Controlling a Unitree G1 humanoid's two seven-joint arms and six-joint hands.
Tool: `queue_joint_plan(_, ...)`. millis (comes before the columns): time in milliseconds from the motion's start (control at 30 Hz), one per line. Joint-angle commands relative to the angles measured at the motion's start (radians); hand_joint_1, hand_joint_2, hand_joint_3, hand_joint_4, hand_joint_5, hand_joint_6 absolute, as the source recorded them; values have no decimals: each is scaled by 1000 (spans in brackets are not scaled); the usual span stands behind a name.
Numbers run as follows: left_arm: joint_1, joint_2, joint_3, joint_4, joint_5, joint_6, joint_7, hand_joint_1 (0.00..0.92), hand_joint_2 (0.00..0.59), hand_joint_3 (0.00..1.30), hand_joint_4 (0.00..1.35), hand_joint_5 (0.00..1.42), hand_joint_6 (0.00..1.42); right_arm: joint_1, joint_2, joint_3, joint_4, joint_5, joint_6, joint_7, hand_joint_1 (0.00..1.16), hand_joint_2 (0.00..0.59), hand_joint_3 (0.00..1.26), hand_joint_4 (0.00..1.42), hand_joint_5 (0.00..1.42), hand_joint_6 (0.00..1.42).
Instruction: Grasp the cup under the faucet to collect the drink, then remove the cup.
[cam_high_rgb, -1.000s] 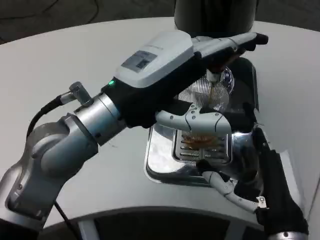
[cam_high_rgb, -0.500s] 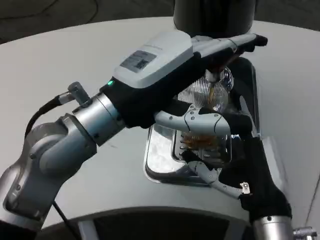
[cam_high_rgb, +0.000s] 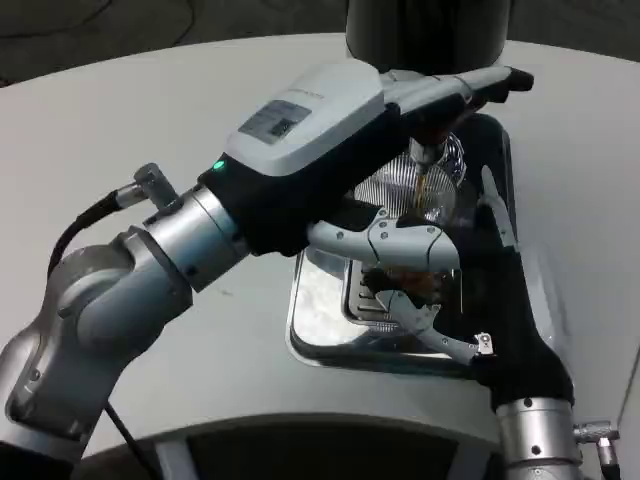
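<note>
We see one cup (cam_high_rgb: 425, 190), clear and ribbed, standing upright on the metal drip tray (cam_high_rgb: 320, 310) directly beneath the faucet (cam_high_rgb: 428, 152), with a thin brown stream of drink falling into it. The left hand (cam_high_rgb: 400, 160) reaches across from the left side of the picture: its upper fingers stretch over the top of the cup toward the dispenser, and a lower white finger (cam_high_rgb: 385, 240) lies across the front of the cup low down, but the hand is open and not holding the cup. The right hand (cam_high_rgb: 470, 300) comes up from the lower right over the tray, its black palm just beside the cup, fingers spread apart and nothing held in them; one finger rises along the cup's right side, and we cannot tell whether it touches. There is one tray, with a slotted grate (cam_high_rgb: 400, 290) showing amber liquid, one dark dispenser (cam_high_rgb: 428, 30) at the top edge, and one white table (cam_high_rgb: 150, 110) bearing everything. We count two hands and two silver forearms.
</note>
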Motion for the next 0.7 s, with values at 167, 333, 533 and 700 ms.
queue_joint_plan(167, 27, 26, -20, 13, 33, -16, -22, 0, 96, 155, 171, 293, 192, -27, 13, 1, 48, 21, -1, -17, 827, 192, 23, 11, 0, 0)
queue_joint_plan(333, 25, 27, -21, 16, 34, -16, -20, 0, 96, 156, 174, 295, 192, -51, 19, 1, 77, 25, 6, -24, 827, 192, 19, 11, 0, 0)
queue_joint_plan(533, 23, 31, -19, 21, 34, -17, -16, 0, 96, 156, 179, 295, 192, -84, 27, -4, 116, 32, 9, -36, 826, 192, 15, 5, 0, 0)
queue_joint_plan(700, 23, 32, -16, 24, 33, -16, -12, 0, 97, 156, 180, 296, 192, -105, 34, -9, 142, 43, 13, -42, 815, 196, 5, 1, 0, 0)
